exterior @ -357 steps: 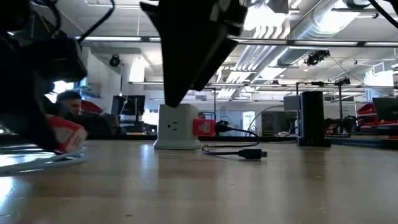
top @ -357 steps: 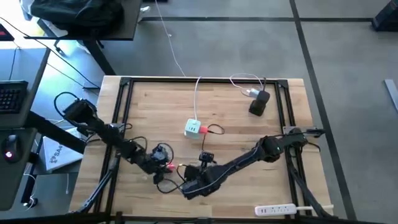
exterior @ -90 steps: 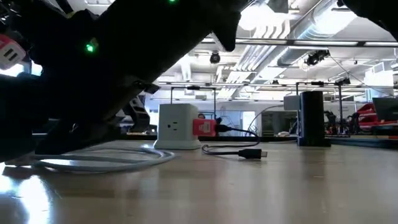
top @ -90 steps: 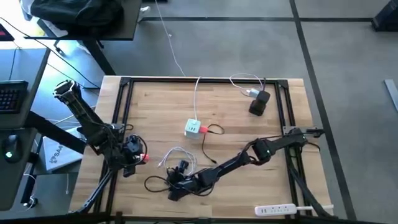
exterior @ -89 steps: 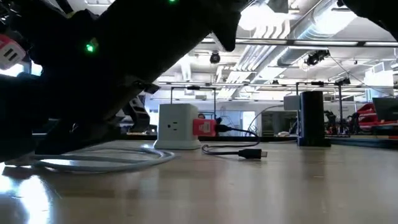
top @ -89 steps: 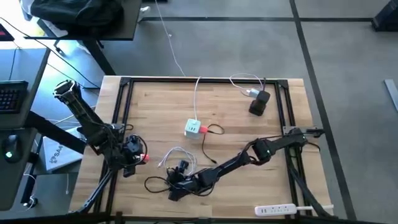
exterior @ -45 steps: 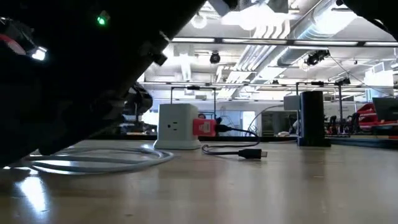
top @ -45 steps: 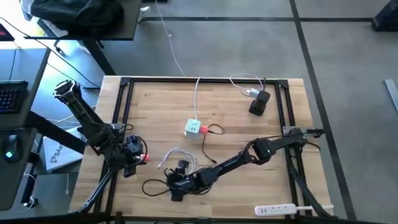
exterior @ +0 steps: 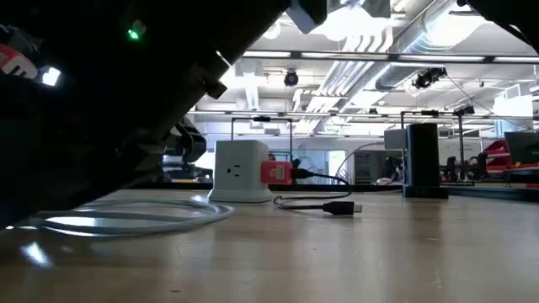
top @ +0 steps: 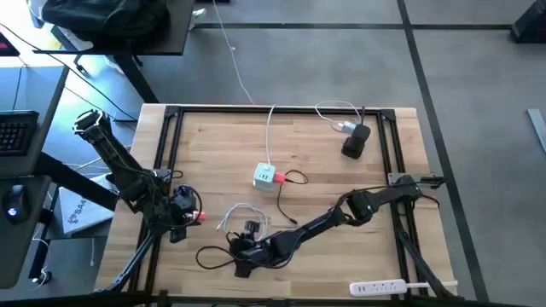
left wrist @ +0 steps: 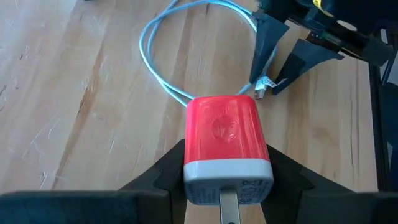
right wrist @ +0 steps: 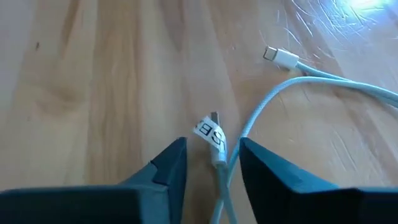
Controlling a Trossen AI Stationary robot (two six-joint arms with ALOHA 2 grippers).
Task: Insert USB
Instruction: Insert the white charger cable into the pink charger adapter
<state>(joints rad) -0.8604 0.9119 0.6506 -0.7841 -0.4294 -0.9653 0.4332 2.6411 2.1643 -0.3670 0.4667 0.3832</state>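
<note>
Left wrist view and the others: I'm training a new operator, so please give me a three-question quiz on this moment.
1. True or false: the left gripper grips a red charger.
2. What lies between the right gripper fingers? A) white cable's labelled plug B) black cable C) nothing
3. Fill in: in the low view, the red-pink USB sits at the side of the white ____.
Key: 1 true; 2 A; 3 cube.
</note>
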